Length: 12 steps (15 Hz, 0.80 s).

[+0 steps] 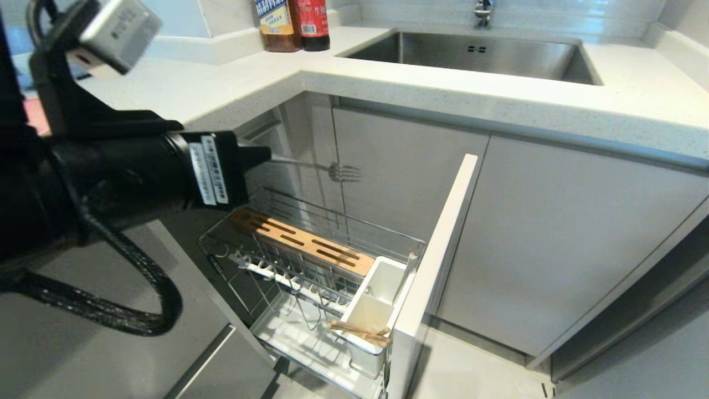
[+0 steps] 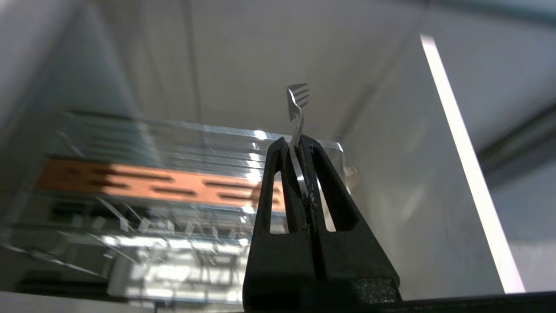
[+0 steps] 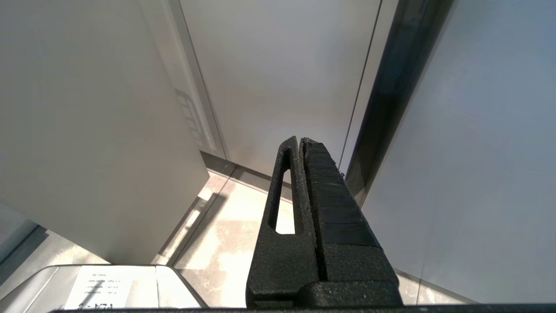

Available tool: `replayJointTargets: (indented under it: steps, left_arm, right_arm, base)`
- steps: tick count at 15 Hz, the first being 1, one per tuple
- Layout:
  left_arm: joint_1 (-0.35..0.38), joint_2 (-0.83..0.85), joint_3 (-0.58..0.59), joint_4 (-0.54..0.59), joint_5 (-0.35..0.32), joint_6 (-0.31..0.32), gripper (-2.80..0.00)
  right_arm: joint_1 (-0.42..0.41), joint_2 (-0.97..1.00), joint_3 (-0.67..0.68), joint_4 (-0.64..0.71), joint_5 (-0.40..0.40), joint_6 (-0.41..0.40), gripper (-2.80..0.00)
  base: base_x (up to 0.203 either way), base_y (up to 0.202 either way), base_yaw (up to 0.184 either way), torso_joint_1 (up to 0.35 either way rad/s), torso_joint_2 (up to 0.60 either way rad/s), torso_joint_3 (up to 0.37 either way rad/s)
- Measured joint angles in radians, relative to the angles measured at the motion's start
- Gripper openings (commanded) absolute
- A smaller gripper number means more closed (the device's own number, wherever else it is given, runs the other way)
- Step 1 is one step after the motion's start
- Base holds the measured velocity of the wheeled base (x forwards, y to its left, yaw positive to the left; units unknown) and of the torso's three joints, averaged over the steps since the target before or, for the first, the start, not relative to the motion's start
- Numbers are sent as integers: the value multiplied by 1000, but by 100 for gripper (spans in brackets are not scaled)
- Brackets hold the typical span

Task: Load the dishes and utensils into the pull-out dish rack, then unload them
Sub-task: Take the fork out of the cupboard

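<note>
My left gripper point(image 1: 265, 155) is shut on the handle of the silver fork point(image 1: 332, 169), held roughly level in the air above the pull-out dish rack point(image 1: 310, 266). In the left wrist view the fork point(image 2: 298, 108) sticks out past my left gripper point(image 2: 295, 143), tines outward. The rack stands pulled out, with its slotted wooden strip point(image 1: 302, 241) and white utensil cups point(image 1: 376, 305). The wooden chopsticks point(image 1: 359, 331) rest in the nearer cup. My right gripper point(image 3: 300, 141) is shut, empty, parked low beside cabinet fronts. The dishes are mostly hidden behind my left arm.
The rack's pale front panel point(image 1: 437, 260) stands out into the floor space. Above are the white counter point(image 1: 443, 83), a steel sink point(image 1: 476, 52) and two bottles point(image 1: 293, 25). Closed cabinet doors point(image 1: 554, 233) flank the rack.
</note>
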Motion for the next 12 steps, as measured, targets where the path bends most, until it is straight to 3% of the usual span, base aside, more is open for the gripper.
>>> replayJointTargets:
  steps: [8,12]
  left_arm:
    - [182,-169,-98,-12,-16,16,-280]
    - [359,-239,-134,-26,-95,17,-280]
  right_arm:
    - [1,0,0,0,0,0,-280]
    - [0,0,0,0,0,0,-280]
  base:
    - [0,0,0,0,0,0]
    - [0,0,0,0,0,0]
